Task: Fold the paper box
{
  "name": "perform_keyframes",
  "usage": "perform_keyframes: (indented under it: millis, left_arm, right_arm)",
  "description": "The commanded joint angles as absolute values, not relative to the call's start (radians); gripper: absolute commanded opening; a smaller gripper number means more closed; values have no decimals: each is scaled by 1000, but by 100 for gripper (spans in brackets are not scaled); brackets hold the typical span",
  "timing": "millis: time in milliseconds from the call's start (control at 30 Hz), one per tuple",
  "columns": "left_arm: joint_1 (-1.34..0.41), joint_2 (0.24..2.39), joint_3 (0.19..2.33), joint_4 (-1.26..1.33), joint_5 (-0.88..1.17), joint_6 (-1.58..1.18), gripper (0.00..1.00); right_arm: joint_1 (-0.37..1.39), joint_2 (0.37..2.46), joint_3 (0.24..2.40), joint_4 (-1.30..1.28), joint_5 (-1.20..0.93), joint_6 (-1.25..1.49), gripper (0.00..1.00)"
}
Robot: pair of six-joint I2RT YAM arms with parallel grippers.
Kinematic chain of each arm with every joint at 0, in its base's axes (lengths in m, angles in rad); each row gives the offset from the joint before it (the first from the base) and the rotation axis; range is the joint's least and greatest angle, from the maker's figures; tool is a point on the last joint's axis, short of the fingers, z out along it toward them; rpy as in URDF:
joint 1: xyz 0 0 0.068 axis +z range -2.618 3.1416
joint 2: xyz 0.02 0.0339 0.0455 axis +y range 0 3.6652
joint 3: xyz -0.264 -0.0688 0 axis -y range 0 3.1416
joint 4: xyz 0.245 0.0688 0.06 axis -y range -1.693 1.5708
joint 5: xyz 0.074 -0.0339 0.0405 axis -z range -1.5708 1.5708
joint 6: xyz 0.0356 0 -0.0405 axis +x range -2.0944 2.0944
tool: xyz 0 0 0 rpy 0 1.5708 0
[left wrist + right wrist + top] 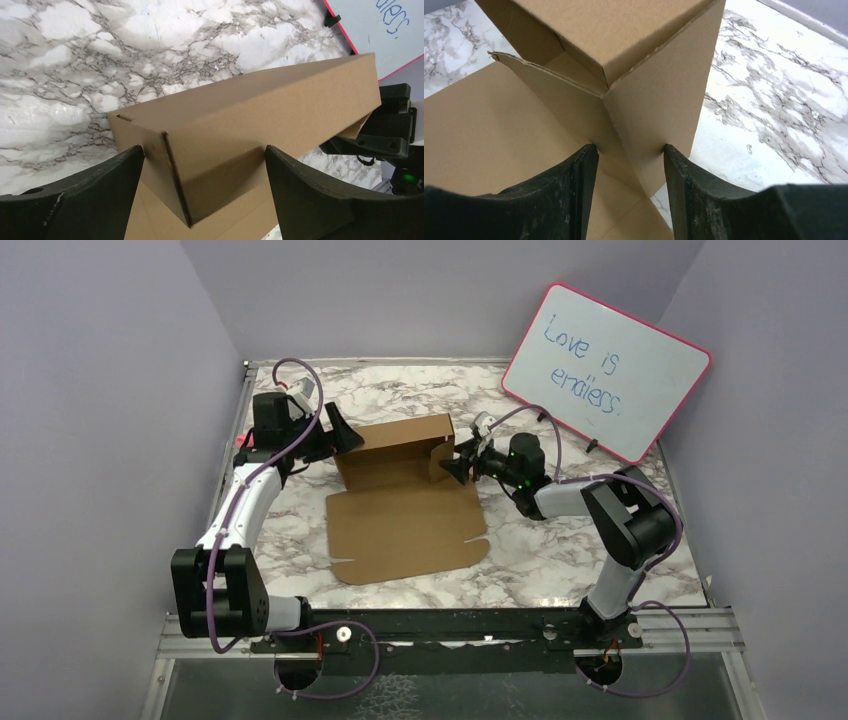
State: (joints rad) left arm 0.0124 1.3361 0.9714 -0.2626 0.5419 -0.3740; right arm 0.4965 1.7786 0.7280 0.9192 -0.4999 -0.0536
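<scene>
The paper box point(400, 515) is brown cardboard in the middle of the marble table. Its back wall stands up and its big front panel lies flat. My left gripper point(343, 438) is at the left end of the raised wall. In the left wrist view it point(204, 150) is open wide, straddling the box's point(250, 110) upright corner. My right gripper point(456, 468) is at the right end. In the right wrist view it point(630, 148) is closed halfway on the folded corner of the box's point(624, 30) side flaps, one fingertip touching each face.
A pink-framed whiteboard point(605, 370) with blue writing leans at the back right, close behind the right arm. Grey walls close in the table point(560, 560) on the left, back and right. The arm bases sit on a rail at the near edge.
</scene>
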Motion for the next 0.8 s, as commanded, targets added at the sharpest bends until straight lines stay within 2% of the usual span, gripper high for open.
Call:
perform_keyframes:
  millis: [0, 233, 433, 767]
  left_arm:
    - [2, 1348, 1056, -331, 459, -325, 92]
    - [2, 1366, 1161, -385, 357, -287, 93]
    - [2, 1376, 1224, -399, 347, -273, 93]
    - [-172, 1529, 1442, -471, 350, -172, 92]
  right_arm:
    - [509, 1778, 745, 994, -507, -54, 56]
    - [510, 1775, 751, 970, -507, -77, 56]
    - [509, 1776, 755, 964, -517, -82, 57]
    - [509, 1781, 761, 961, -530, -87, 57]
